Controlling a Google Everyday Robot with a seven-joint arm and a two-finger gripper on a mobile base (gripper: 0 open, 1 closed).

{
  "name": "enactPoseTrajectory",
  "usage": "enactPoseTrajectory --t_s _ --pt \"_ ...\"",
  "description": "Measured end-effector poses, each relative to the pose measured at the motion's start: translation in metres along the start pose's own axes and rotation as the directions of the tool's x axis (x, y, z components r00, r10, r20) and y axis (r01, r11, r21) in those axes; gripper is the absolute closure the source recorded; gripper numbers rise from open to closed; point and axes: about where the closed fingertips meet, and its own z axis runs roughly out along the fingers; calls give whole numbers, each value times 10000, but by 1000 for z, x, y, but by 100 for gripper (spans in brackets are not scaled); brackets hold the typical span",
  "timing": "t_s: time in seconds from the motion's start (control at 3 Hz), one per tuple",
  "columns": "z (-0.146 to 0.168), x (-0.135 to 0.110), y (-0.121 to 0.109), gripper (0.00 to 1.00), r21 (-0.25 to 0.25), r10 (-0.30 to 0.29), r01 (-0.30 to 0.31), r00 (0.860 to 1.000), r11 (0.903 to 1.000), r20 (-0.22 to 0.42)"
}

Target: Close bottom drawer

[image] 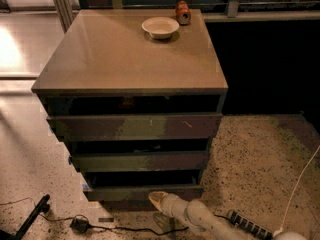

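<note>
My tool (156,198) is down low, just above the floor, its pale tip right at the lower edge of the bottom drawer (125,192). I cannot tell whether the tool is spread or pressed together, and I cannot tell if it actually touches the front. My arm (200,216) runs back from it to the lower right, pale and jointed. The bottom drawer sits pulled out a little, its narrow front standing forward of the cabinet with a dark gap above it. Over it comes the middle drawer front (140,161), also out a bit, and above that the top drawer front (135,127), the widest, with a pale scuffed patch. On the table (120,59) a white bowl (160,27) sits near the back edge, a red can (183,12) just behind it to the right. On the speckled floor (255,154), a black cable (115,228) trails left of my tool, a power strip (247,223) lies at the right.
</note>
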Motion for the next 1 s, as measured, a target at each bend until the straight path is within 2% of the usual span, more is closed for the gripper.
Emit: enactPoseTrajectory --t_s 0.33,0.67,1.0 --pt "2 3 3 100 -14 57 -57 10000 10000 -42" --pt "9 -3 -4 100 335 29 -37 9997 9994 228" --pt "21 -24 -26 100 1066 -439 338 9947 9937 934"
